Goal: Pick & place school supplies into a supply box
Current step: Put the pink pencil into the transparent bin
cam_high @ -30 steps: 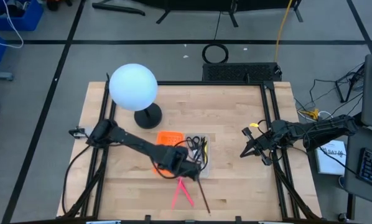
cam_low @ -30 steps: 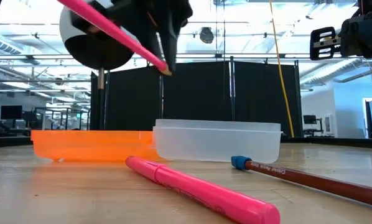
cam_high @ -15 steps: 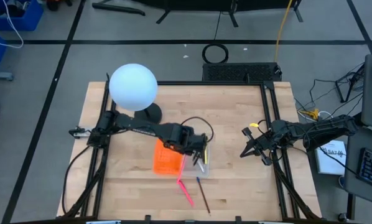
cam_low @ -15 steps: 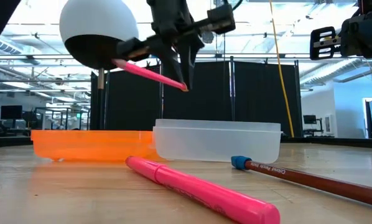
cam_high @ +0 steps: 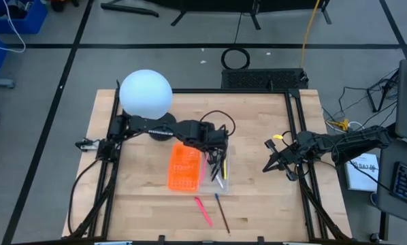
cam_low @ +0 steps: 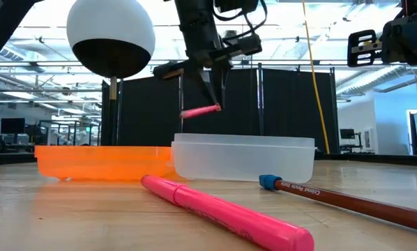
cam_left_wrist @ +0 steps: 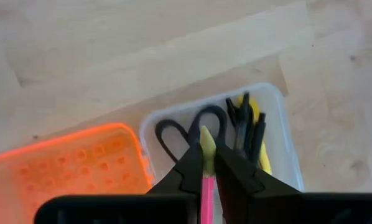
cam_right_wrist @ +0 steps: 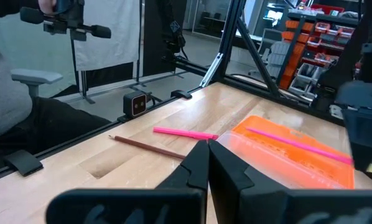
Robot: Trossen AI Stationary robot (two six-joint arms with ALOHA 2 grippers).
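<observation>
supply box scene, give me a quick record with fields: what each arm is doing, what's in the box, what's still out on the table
left gripper: shut on a pink pen, held above the box
right gripper: waiting at the table's right edge, fingers shut, holding nothing
in box: scissors, a yellow pen and some dark pens
orange panel: lying flat beside the box
still on table: pink marker and brown pencil, near the front edge
other: globe lamp at the back left
</observation>
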